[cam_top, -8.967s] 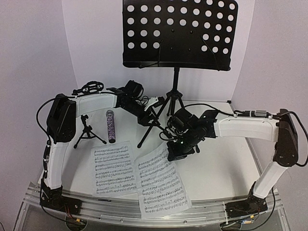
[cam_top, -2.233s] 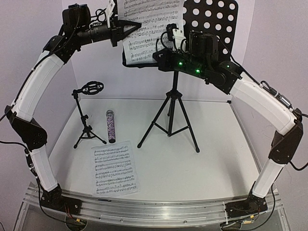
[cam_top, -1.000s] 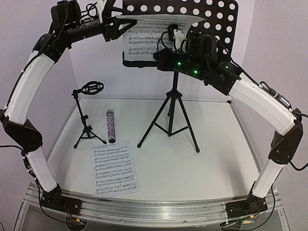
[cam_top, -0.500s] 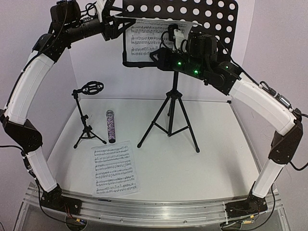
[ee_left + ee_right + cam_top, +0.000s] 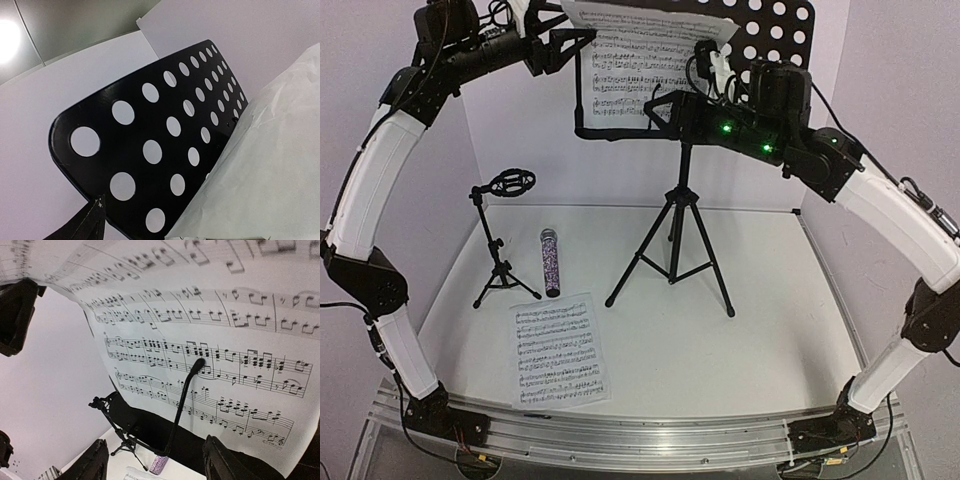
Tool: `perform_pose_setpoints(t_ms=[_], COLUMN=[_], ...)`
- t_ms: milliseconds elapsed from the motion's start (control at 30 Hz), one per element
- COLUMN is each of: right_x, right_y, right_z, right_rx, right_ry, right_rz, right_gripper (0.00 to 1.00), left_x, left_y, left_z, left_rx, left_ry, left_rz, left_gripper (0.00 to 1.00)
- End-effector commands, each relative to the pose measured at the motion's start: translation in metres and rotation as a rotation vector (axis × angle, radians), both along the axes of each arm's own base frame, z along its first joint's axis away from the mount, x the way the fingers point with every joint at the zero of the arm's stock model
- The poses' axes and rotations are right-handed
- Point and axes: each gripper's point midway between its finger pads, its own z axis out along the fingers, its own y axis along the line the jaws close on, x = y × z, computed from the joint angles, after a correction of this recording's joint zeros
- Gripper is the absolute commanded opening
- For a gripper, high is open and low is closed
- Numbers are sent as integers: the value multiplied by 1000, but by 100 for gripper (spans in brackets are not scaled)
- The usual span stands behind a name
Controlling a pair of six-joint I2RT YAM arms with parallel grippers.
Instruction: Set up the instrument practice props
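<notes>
Right claw (image 5: 155, 442) jaws wide apart, empty, on the near side of the music sheet (image 5: 635, 75). Sheet stands on the music stand desk (image 5: 770, 40), top curled. Left claw (image 5: 578, 42) at the sheet's top-left corner, can't tell its grip.

Quick count: one black tripod music stand with a perforated metal desk (image 5: 680, 200), two white printed music sheets (far sheet (image 5: 630, 65), near sheet (image 5: 558, 348)), one glittery purple-silver microphone (image 5: 550, 262), one small black tripod mic stand (image 5: 500, 268).

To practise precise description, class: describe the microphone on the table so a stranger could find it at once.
On the white table, find the tall black music stand in the middle and the small black mic stand to its left. The microphone lies flat between them, just beyond the music sheet lying there. It alone is a glittery purple-and-silver stick.
</notes>
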Motion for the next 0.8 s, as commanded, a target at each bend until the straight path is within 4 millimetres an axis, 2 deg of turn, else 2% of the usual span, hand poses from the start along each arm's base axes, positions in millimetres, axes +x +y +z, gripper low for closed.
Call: perform_pose_setpoints(t_ms=[0,67,167,300,433,567,767], right_x=[-25,-28,-27,-4,8,15,29], right_y=[-4,-1,4,3,1,6,0], right_z=[33,51,83,107,134,149,161], right_rx=[39,71,118,157,220,275,327], right_ry=[-60,-86,-147,-216,-320,-395,-453], right_rz=[90,117,127,15,-61,-84,-186], right_gripper=[56,49,45,38,30,28,28], left_x=[-20,-21,-21,-20,-18,-18,-14], left_y=[19,19,21,23,27,26,24], left_z=[27,25,23,26,29,25,19], left_rx=[-45,-36,-30,-35,-38,-31,-25], left_ry=[-43,-37,-35,-49,-63,-52,-33], left_rz=[19,20,28,49,77,72,71], left_gripper=[68,71,73,75,75,76,77])
